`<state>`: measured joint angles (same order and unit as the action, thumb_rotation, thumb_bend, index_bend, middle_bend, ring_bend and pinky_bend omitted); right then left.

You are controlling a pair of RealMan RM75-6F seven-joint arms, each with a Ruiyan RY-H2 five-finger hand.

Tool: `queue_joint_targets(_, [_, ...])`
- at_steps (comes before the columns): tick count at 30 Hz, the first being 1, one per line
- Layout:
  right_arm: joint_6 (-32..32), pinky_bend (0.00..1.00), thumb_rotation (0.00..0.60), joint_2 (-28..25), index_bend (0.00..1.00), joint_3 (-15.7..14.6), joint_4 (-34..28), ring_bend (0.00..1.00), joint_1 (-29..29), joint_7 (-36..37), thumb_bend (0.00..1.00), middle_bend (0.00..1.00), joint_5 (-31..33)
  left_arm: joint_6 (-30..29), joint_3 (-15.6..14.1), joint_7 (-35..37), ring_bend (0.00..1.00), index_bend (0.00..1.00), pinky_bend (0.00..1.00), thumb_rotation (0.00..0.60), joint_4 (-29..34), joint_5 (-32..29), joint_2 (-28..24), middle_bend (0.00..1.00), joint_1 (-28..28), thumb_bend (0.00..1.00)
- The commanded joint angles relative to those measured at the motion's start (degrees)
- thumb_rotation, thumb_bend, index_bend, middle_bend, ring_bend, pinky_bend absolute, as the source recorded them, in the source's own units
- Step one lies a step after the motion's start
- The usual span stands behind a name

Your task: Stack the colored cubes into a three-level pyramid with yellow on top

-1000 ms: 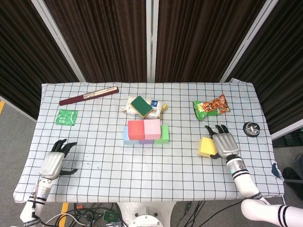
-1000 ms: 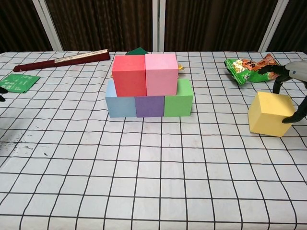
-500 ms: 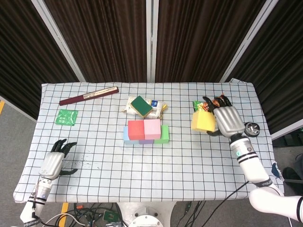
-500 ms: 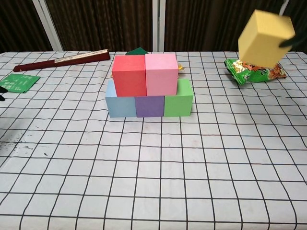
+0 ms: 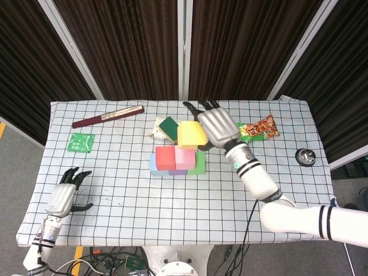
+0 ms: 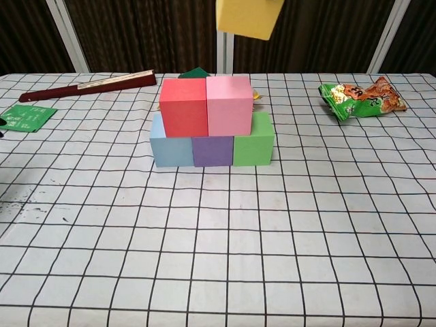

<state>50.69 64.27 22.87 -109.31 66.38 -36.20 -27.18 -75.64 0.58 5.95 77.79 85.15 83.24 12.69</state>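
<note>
While aloft, one yellow cube (image 5: 191,134)

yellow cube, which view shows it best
The head view: the whole yellow cube shows, held by the right hand above the stack. The chest view shows only its lower part, cut off by the top edge.

1. We see the right hand (image 5: 217,127) has swung from the table's 3 o'clock edge across to the middle.
2. The yellow cube (image 5: 191,134) it grips, resting on the cloth a second ago, now hangs in the air above the red cube (image 6: 184,106) and pink cube (image 6: 229,104), toward their 12 o'clock side.
</note>
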Motion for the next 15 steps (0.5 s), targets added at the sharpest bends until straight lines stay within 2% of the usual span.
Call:
queue_joint_targets(1, [-1.3,0.00,0.600,3.0,0.00,-1.0,1.1,0.09,4.9,-2.0,0.12,0.51,6.1,-0.6,0.2,0.2,0.02,0.16,0.04,0.600,0.0,0.1,0.1,0.20,-0.1,0.00])
queue_joint_targets(8, [-0.7,0.00,0.600,3.1,0.00,-3.4,2.0,0.09,11.3,-4.9,0.12,0.51,16.2,-1.8,0.3,0.8,0.02,0.16,0.04,0.600,-0.6,0.8,0.5,0.20,-0.3,0.00])
queue_joint_targets(15, [-1.8,0.00,0.600,1.8,0.00,-5.2,1.0,0.09,14.2,-5.2,0.12,0.51,20.3,-4.2,0.7,0.8,0.02,0.16,0.04,0.600,-1.4,1.9,1.3,0.20,-0.7,0.00])
